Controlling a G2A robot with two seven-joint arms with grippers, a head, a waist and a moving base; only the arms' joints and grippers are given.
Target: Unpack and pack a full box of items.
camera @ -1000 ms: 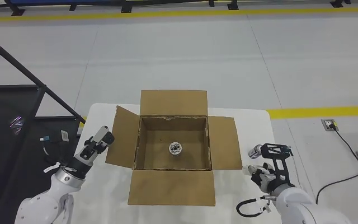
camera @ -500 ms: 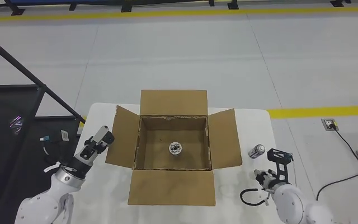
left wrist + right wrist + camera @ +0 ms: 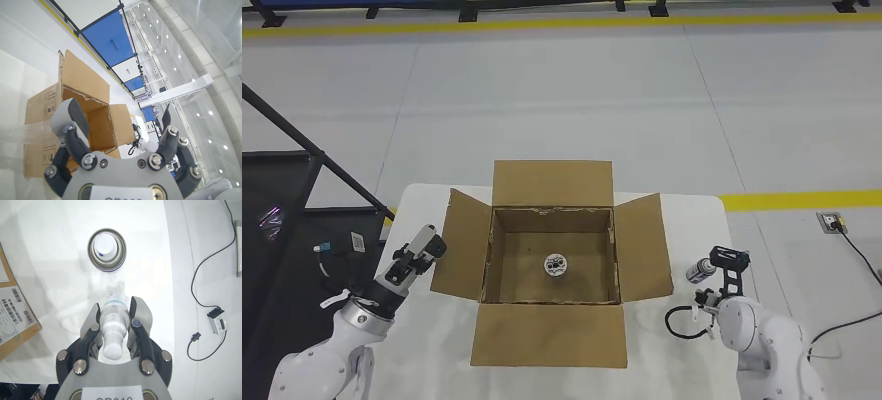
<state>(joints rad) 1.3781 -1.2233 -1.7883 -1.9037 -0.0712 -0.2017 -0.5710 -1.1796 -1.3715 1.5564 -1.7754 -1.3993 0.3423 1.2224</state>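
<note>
Grasping with the right pincer (image 3: 115, 306) a small clear plastic bottle (image 3: 114, 323) with a white spray top, clenched at its shoulder, upright above the white table (image 3: 47, 237). Likely setting it down just beside the round silver metal can (image 3: 106, 251) with a white cap. Keep vertical, lower straight, leave a gap to the can, and release only once seated. Cannot tell base contact with the table: hidden under the bottle's own body. Farther off, holding the left pincer (image 3: 121, 109) released and empty beside a flap of the open brown cardboard box (image 3: 552, 185); inside, one small round item (image 3: 556, 264), too small to identify.
</note>
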